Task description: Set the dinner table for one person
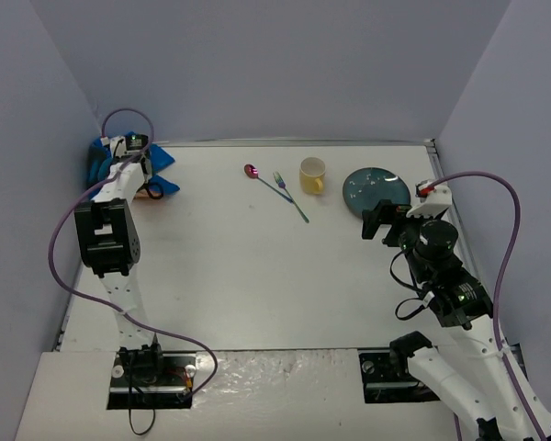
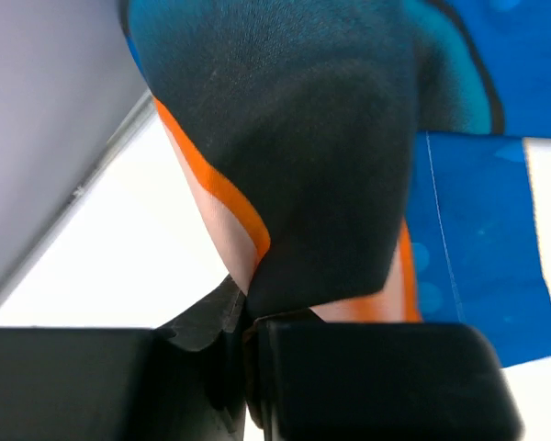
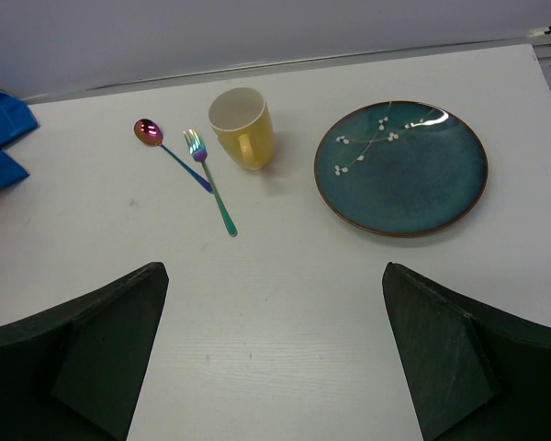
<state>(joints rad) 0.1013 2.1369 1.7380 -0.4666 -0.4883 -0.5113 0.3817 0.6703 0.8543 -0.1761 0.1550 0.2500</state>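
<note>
Left gripper (image 2: 253,323) pinches blue placemat (image 2: 477,230) at upper left; right gripper (image 3: 274,276) hangs open over dinner table (image 1: 257,276) near plate (image 3: 400,165).

Soft, even light from above is bleaching the dinner table (image 1: 257,276) almost pure white, leaving only faint shadows. In the left wrist view the cloth (image 2: 294,138) is blurring at close range; in the right wrist view the plate (image 3: 399,165) is glinting at its rim.
</note>
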